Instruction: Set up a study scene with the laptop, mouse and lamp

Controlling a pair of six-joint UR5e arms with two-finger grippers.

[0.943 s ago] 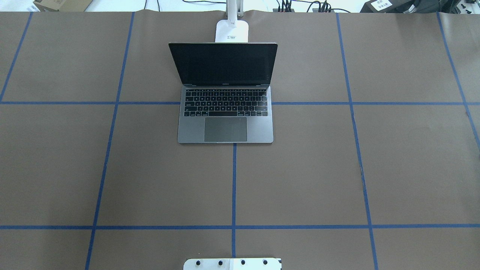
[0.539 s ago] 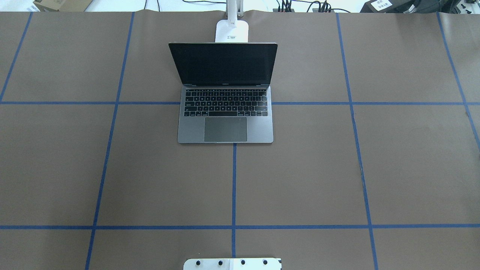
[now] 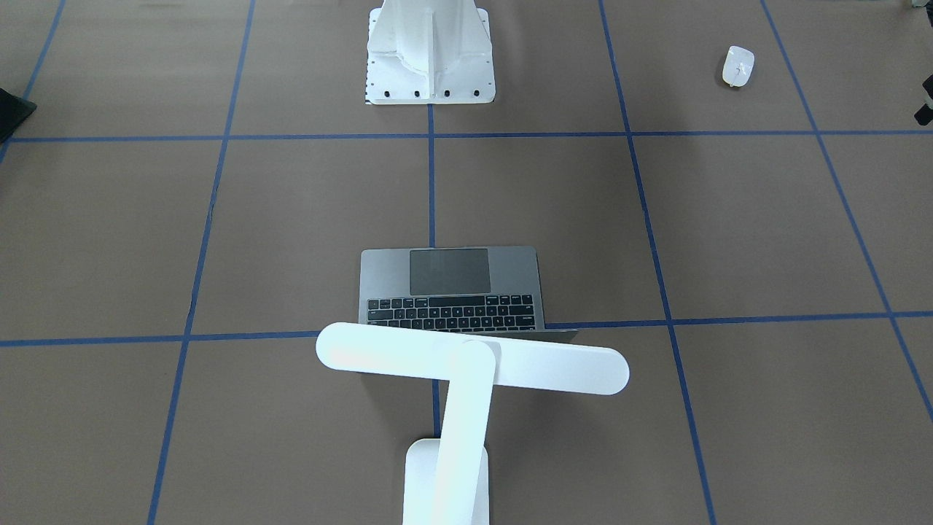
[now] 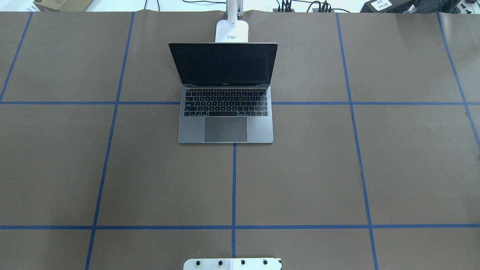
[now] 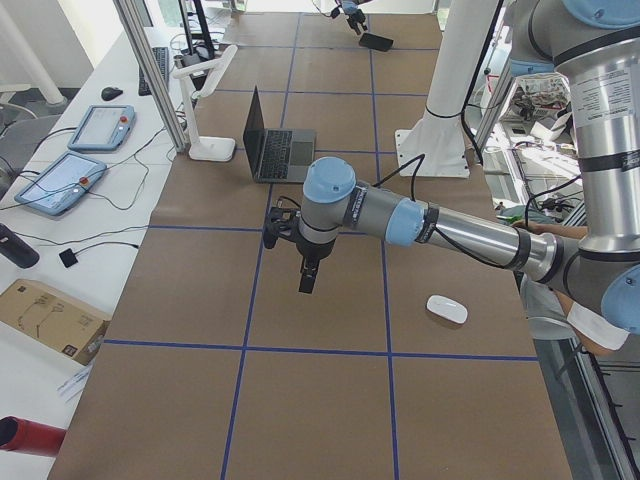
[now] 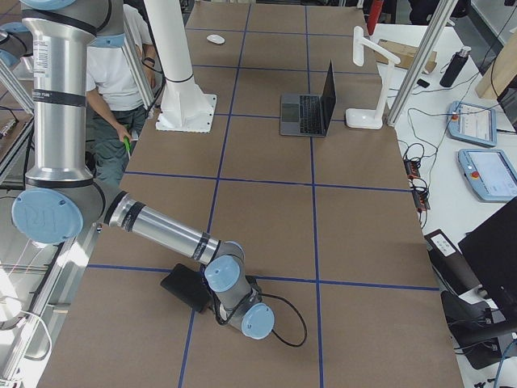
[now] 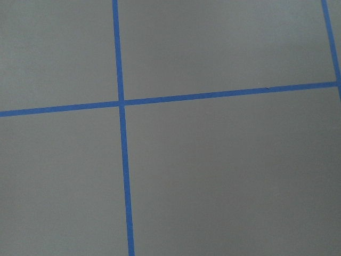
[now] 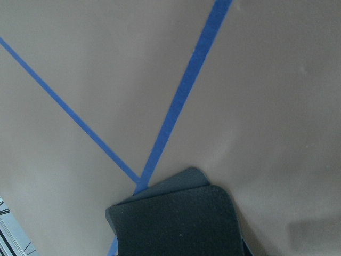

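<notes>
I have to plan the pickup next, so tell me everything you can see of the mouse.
The mouse is a small white oval with a smooth, plastic-looking shell and a thin line down its middle. It lies flat, top side up, on the brown table cover, on the robot's left side, in the grid row level with the pedestal and far from the laptop. Its long axis runs roughly from the robot's edge towards the far one. Only the table touches it.
</notes>
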